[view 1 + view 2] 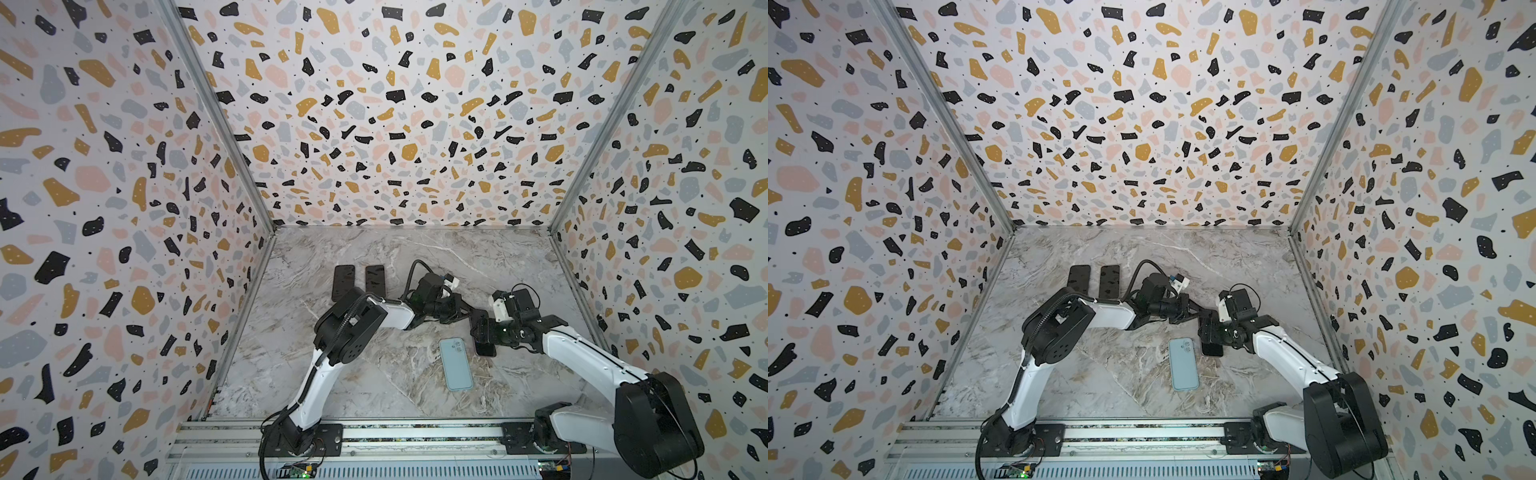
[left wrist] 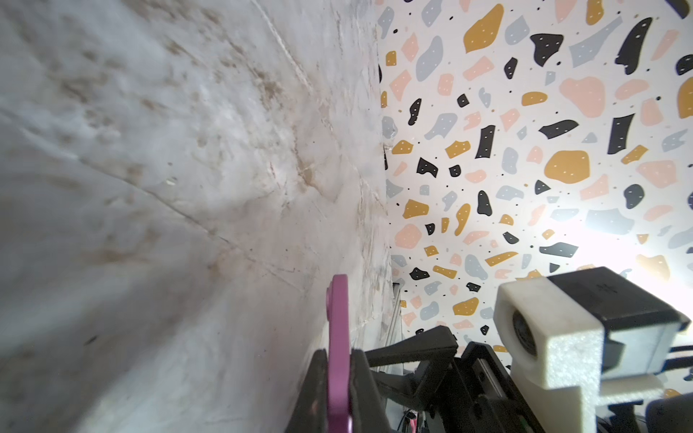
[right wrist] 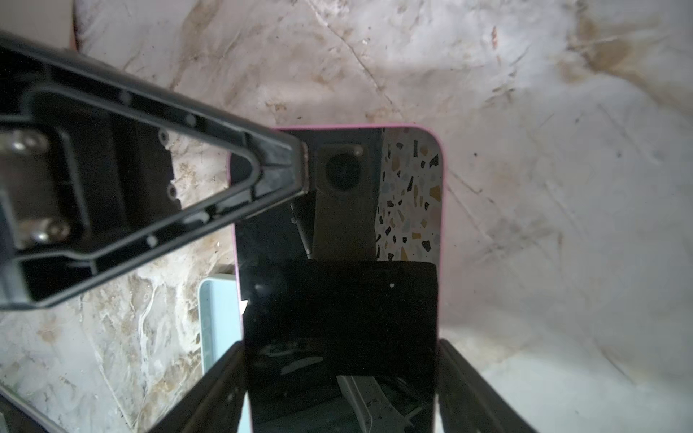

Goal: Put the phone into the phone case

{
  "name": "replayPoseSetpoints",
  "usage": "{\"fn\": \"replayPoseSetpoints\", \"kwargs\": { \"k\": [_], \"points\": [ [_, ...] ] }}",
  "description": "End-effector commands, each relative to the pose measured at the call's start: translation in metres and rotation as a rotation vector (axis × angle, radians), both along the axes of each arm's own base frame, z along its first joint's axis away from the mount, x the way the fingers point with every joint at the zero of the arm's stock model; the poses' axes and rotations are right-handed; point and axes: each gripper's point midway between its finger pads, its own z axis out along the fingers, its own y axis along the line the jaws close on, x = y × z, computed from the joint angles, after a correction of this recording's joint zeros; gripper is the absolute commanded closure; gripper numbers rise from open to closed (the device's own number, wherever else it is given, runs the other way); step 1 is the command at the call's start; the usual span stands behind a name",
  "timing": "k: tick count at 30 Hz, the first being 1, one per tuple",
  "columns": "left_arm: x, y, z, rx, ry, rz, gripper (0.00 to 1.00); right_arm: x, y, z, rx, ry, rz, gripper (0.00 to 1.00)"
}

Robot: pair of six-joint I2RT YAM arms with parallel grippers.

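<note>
The phone [image 3: 337, 300], black-screened with a pink rim, is held just above the marble table between both grippers. My right gripper [image 3: 339, 348] is shut on it across its width, both fingers against its long sides. My left gripper [image 2: 339, 356] is shut on the phone's pink edge [image 2: 337, 311] at the far end, pinching its thickness. In both top views the two grippers [image 1: 473, 318] [image 1: 484, 336] meet over the phone [image 1: 486, 351] at centre right. The light blue phone case [image 1: 456, 363] [image 1: 1183, 363] lies flat just left of the phone, camera cutout at its far end.
Two black flat slabs [image 1: 343, 282] [image 1: 375, 282] lie side by side at the back left, behind the left arm. Patterned walls close off three sides. A metal rail [image 1: 415, 432] carrying both arm bases runs along the front edge.
</note>
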Motion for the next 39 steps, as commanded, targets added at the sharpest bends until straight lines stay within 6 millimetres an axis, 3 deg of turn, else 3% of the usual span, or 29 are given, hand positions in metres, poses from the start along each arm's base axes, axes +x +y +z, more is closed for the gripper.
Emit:
{"fn": "replayPoseSetpoints", "kwargs": {
  "k": [1, 9, 15, 24, 29, 33, 39],
  "points": [
    [0.005, 0.002, 0.019, -0.061, -0.014, 0.021, 1.0, 0.007, 0.0, 0.033, 0.031, -0.069, -0.029, 0.22],
    [0.008, 0.005, 0.025, -0.129, 0.026, 0.068, 1.0, -0.003, 0.0, 0.053, 0.116, -0.103, -0.097, 0.16],
    [0.009, 0.012, 0.051, -0.25, 0.072, 0.123, 1.0, -0.017, -0.001, 0.058, 0.253, -0.067, -0.234, 0.17],
    [0.015, 0.024, 0.072, -0.359, 0.13, 0.218, 1.0, -0.035, -0.005, 0.071, 0.6, -0.073, -0.454, 0.25],
    [0.016, 0.029, 0.078, -0.413, 0.159, 0.244, 1.0, -0.045, -0.007, 0.057, 0.756, -0.02, -0.54, 0.28],
    [0.017, 0.03, 0.084, -0.439, 0.166, 0.254, 1.0, -0.046, 0.0, 0.055, 0.912, 0.015, -0.561, 0.33],
    [0.016, 0.033, 0.086, -0.446, 0.171, 0.263, 1.0, -0.038, -0.001, 0.065, 0.98, -0.023, -0.575, 0.39]
  ]
}}
